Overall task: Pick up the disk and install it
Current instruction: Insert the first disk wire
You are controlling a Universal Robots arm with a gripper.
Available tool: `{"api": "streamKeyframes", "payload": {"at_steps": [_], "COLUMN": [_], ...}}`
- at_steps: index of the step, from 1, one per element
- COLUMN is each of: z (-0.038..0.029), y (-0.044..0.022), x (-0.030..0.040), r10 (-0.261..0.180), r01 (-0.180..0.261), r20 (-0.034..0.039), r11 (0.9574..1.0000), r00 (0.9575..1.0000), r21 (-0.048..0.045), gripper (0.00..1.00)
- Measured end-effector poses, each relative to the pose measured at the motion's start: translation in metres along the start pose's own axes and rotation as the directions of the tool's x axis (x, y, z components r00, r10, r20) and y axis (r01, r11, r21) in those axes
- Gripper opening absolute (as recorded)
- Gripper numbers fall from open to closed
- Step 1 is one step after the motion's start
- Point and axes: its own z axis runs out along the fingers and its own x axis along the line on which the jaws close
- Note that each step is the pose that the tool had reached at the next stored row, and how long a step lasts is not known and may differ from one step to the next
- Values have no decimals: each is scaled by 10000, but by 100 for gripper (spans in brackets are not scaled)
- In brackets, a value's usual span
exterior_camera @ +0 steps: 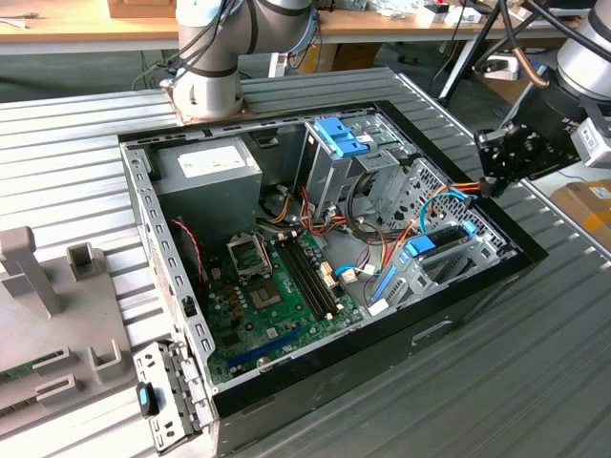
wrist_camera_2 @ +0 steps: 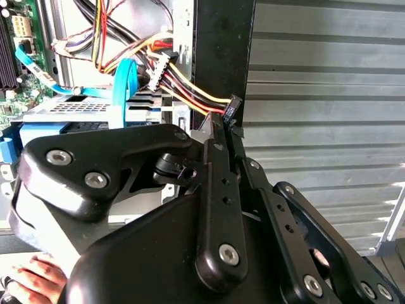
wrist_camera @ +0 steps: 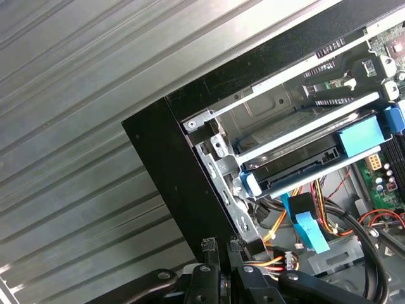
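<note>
Jaws sit narrow, pinching black power plug (wrist_camera_2: 231, 111) on yellow-red wires beside black PC case wall (wrist_camera: 171, 171), w/ grey metal disk in light-blue carrier (wrist_camera: 297, 168) lying in its bay; prob best keep plug square, push straight, no wire strain.

Light: I read even, bright room light in the exterior view, with soft shadow pooled inside the computer case (exterior_camera: 315, 367) | Glare: pale streaks along the ribbed bench (wrist_camera: 76, 95) in the first wrist view | Focus: in the second wrist view the claw (wrist_camera_2: 221, 130) sits close, dark and slightly soft, with small glints.
</note>
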Motion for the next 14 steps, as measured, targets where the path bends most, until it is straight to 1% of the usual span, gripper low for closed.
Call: {"api": "streamKeyframes", "payload": {"at_steps": [2, 4, 7, 9, 12, 14], "z": [-10, -15, -26, -27, -28, -27], "y": [8, 27, 62, 68, 67, 67], "x": [-19, -52, -112, -121, -121, -121], "r10": [25, 16, -2, 1, 13, 130], "r01": [-25, -15, 6, 4, -8, -125], "r20": [-34, -105, -272, -299, -305, -323], "r11": [10000, 10000, 9999, 9999, 9999, 9998], "r00": [10000, 9999, 9996, 9996, 9995, 9994], "r21": [12, 53, 140, 155, 155, 146], "gripper": [16, 16, 16, 16, 16, 16]}}
